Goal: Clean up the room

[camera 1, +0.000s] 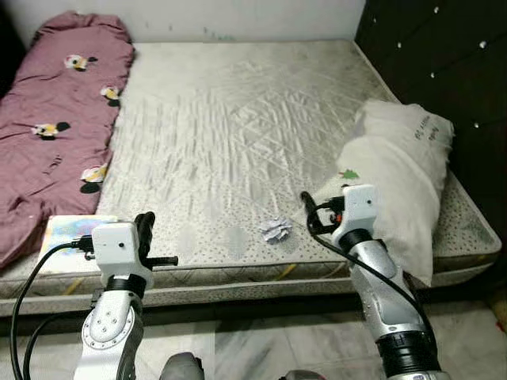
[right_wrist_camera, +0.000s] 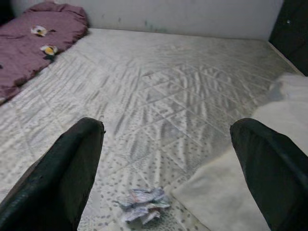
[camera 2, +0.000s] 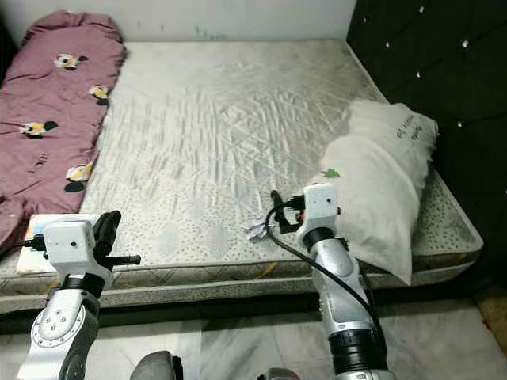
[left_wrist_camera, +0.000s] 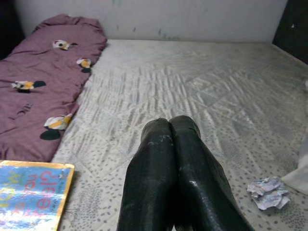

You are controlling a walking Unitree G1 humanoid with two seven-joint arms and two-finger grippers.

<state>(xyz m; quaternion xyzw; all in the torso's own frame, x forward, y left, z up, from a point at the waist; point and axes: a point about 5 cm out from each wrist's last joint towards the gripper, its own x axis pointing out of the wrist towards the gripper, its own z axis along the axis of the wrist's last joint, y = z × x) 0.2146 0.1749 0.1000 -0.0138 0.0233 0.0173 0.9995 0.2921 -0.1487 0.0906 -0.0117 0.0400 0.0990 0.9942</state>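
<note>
- So far, little of the tidying looks done: both claws are empty at the near edge of the bed (camera 1: 238, 119), and the loose things lie where they are.
- Nearest, the left claw (camera 1: 146, 234) is pressed shut with nothing between its fingers, poised over the mattress edge just beside a colourful book (camera 1: 70, 237) at the front left corner.
- On the other side, the right claw (right_wrist_camera: 168, 159) stands wide apart, aimed at the crumpled paper (camera 1: 275, 230), which lies on the mattress near the front edge, just beside the white pillow (camera 1: 400, 170) and not yet touched.
- That scrap seems the step in hand: the claw is lined up but must reach and close before anything is picked up.
- Further back, the pillow slumps over the right edge by the dark headboard (camera 1: 444, 63).
- Farthest left, a purple blanket (camera 1: 55, 111) with a cartoon character print lies rumpled along the bed; it and the book probably remain to be dealt with.
</note>
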